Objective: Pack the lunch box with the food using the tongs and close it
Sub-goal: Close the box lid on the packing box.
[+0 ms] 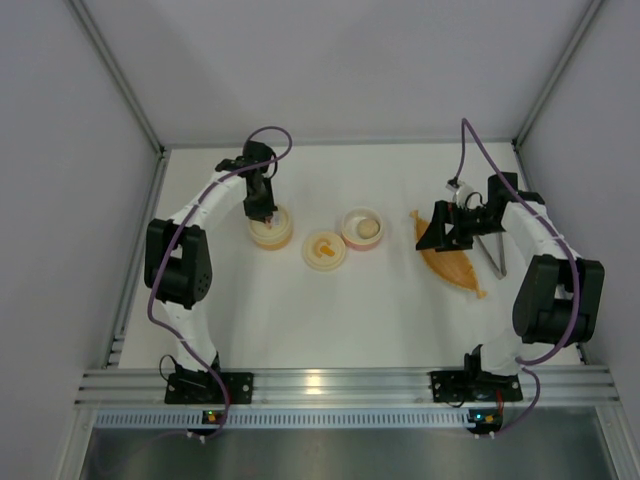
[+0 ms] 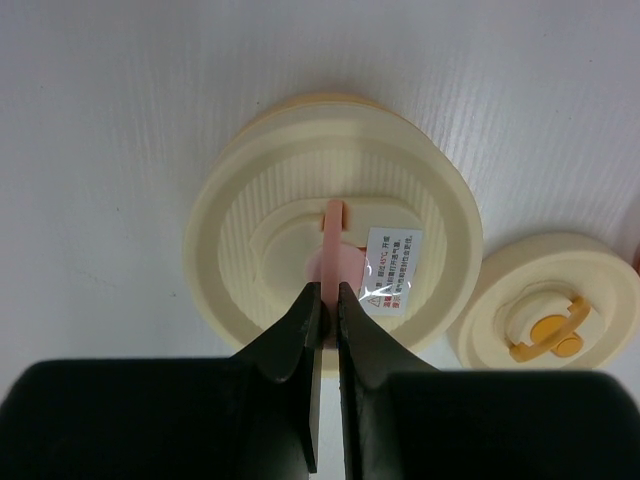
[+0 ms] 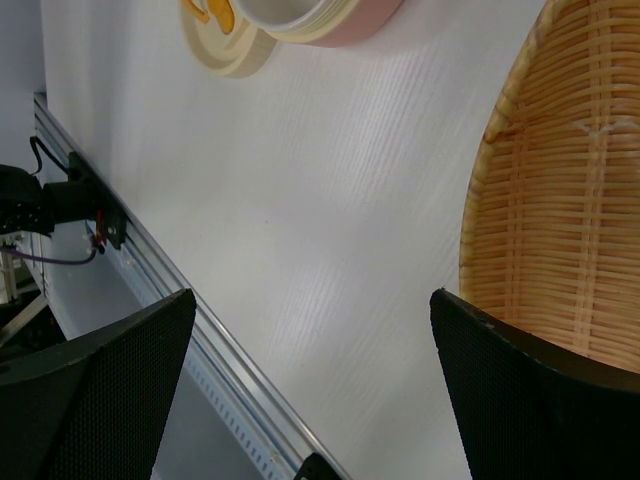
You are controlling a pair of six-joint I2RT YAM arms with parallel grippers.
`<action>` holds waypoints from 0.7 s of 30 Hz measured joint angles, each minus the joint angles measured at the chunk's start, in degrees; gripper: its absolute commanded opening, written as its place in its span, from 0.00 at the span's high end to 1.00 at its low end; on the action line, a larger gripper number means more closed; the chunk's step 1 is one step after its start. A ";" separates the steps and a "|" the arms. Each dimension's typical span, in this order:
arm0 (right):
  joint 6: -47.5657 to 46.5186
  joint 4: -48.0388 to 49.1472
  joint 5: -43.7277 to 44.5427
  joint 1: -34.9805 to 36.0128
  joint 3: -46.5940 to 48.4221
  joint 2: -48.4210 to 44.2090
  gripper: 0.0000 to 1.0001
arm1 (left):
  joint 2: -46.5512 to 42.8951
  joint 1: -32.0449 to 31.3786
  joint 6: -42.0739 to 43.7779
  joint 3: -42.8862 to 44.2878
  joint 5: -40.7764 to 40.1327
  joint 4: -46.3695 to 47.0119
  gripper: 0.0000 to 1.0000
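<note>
My left gripper (image 2: 328,292) is shut on the upright pink handle (image 2: 334,235) of a cream round lid (image 2: 250,215), which rests on an orange-rimmed container (image 1: 271,236) at the left. An open pink lunch box bowl (image 1: 352,237) in the middle holds a cream-white food ball (image 1: 367,229). The grey tongs (image 1: 492,252) lie on the table to the right of the orange woven boat tray (image 1: 452,262). My right gripper (image 1: 440,232) hovers open over the tray's left edge (image 3: 570,200), nothing between its fingers (image 3: 520,380).
A second cream lid with a yellow handle (image 1: 325,250) lies between the two containers, also seen beside the held lid (image 2: 550,310). Grey walls close in the table on three sides. A metal rail (image 3: 200,330) runs along the near edge.
</note>
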 measured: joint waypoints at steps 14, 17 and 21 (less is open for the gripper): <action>-0.09 -0.02 0.00 0.00 0.00 0.70 0.01 | 0.15 0.00 8.13 -0.02 1.86 0.55 1.00; -0.09 0.00 0.00 0.00 0.00 0.70 0.01 | 0.37 0.00 11.08 -0.02 2.51 0.79 1.00; -0.09 -0.02 -0.02 0.00 0.00 0.72 0.01 | 0.37 0.00 14.56 -0.02 3.28 0.94 1.00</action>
